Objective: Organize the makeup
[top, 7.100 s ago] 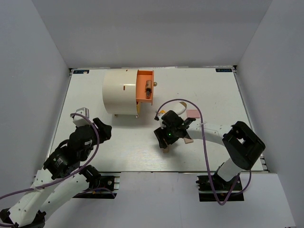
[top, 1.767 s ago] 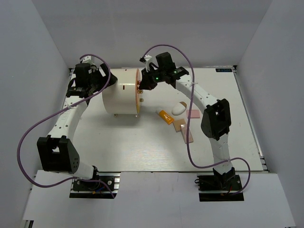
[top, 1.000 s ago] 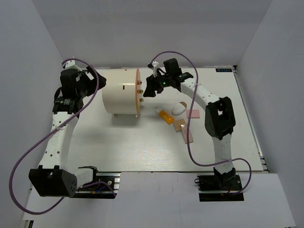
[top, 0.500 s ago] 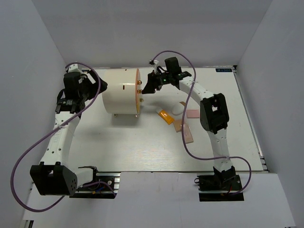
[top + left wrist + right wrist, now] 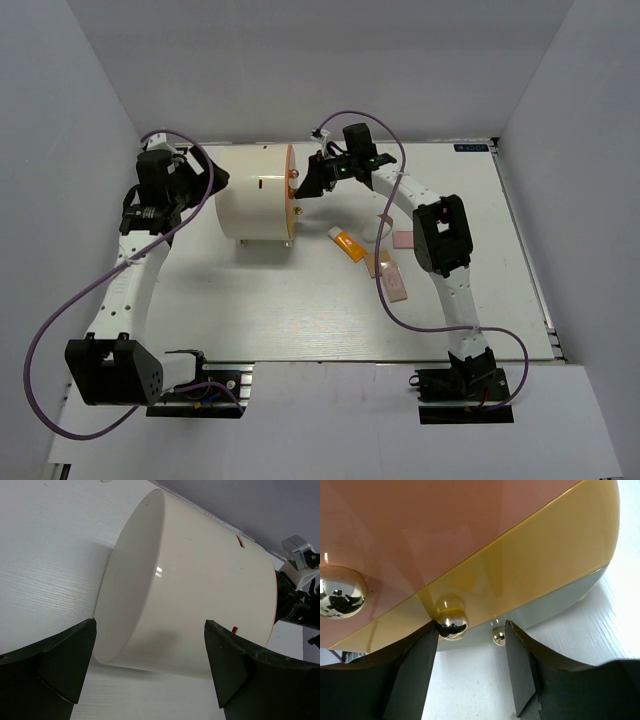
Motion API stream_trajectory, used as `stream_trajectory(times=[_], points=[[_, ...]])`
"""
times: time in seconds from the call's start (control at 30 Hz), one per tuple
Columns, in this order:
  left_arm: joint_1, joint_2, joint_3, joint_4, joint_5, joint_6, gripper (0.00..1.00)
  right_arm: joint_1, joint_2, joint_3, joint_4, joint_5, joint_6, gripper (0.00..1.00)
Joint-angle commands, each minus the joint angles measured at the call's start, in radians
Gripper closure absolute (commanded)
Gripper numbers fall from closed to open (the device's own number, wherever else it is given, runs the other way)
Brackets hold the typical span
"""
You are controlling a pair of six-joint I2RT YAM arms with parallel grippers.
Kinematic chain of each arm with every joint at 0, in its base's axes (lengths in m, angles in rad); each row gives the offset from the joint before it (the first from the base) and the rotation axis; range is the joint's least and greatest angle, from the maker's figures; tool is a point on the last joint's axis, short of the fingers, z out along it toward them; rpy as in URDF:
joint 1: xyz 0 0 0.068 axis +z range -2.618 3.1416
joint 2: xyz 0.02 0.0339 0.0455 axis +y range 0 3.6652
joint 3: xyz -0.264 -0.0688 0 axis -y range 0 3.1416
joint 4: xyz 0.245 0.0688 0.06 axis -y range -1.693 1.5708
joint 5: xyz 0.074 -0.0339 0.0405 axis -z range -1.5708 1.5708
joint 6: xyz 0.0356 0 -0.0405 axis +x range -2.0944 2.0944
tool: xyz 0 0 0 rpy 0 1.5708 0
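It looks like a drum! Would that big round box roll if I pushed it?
Probably not easily: the cream cylinder lies on its side, but a small gold foot seems to prop it underneath. Its glossy shell looks slippery.

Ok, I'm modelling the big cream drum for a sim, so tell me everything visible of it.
The cream drum lies on its side on the white table, back left, glossy like plastic, with small orange marks on its shell. Its front faces right: shut drawer-like fronts in orange-pink, yellow and pale grey, each with a gold ball knob. The open right gripper flanks the yellow front's knob.
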Motion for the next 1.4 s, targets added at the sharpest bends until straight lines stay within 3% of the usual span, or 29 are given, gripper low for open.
stream_trajectory(times=[0.0, 0.33, 0.4, 0.57, 1.37], points=[[0.006, 0.002, -0.009, 0.024, 0.027, -0.008, 0.02, -0.001, 0.007, 0.050, 0.082, -0.039, 0.043, 0.40], [0.006, 0.018, -0.017, 0.033, 0.036, -0.010, 0.02, -0.001, 0.030, 0.044, 0.160, -0.100, 0.105, 0.52], [0.006, 0.022, -0.017, 0.033, 0.033, -0.010, 0.02, -0.005, 0.020, 0.037, 0.164, -0.112, 0.099, 0.59], [0.006, 0.039, -0.018, 0.033, 0.027, -0.011, 0.02, -0.012, -0.030, -0.055, 0.172, -0.116, 0.057, 0.66], [0.006, 0.036, -0.004, 0.025, -0.025, -0.021, 0.02, -0.143, -0.236, -0.373, 0.140, -0.093, -0.069, 0.67]])
